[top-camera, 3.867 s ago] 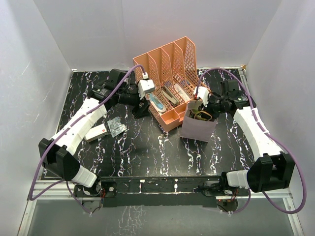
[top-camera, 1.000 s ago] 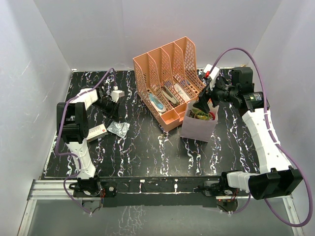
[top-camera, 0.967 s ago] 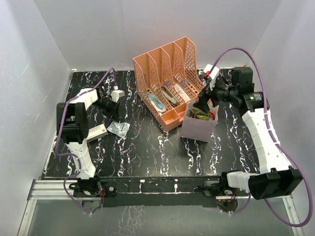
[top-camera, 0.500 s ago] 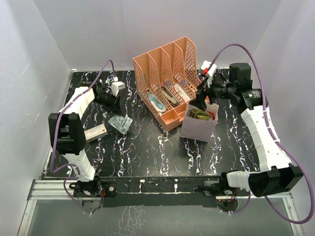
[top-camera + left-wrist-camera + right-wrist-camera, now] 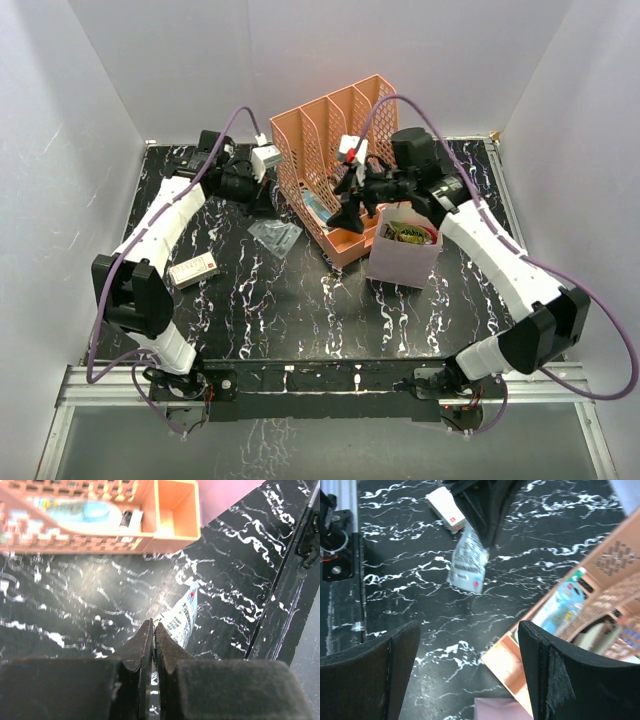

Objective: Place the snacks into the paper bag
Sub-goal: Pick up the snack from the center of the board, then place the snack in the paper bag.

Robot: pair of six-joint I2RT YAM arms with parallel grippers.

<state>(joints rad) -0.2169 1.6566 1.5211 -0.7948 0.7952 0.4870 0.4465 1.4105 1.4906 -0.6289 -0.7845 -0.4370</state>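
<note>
Several snacks (image 5: 410, 233) are in the bag (image 5: 398, 262) already: yellow and green wrappers show at its open mouth, and the bag stands upright. Two look to be left outside. One is a clear packet (image 5: 182, 617), printed, crinkly and light by the look of it. The left gripper (image 5: 152, 630) has it, jaws pinched tight on its top edge. The packet hangs below, well left of the bag, with the organiser (image 5: 335, 125) between them. The other is a white bar (image 5: 193, 270) with a red end, lying flat on the table further left of the bag, untouched. The right gripper (image 5: 470, 645), jaws wide apart and holding nothing, hovers just left of the bag over the organiser's near end. My read is that we're past halfway: this packet needs carrying across to the bag, then the bar.
</note>
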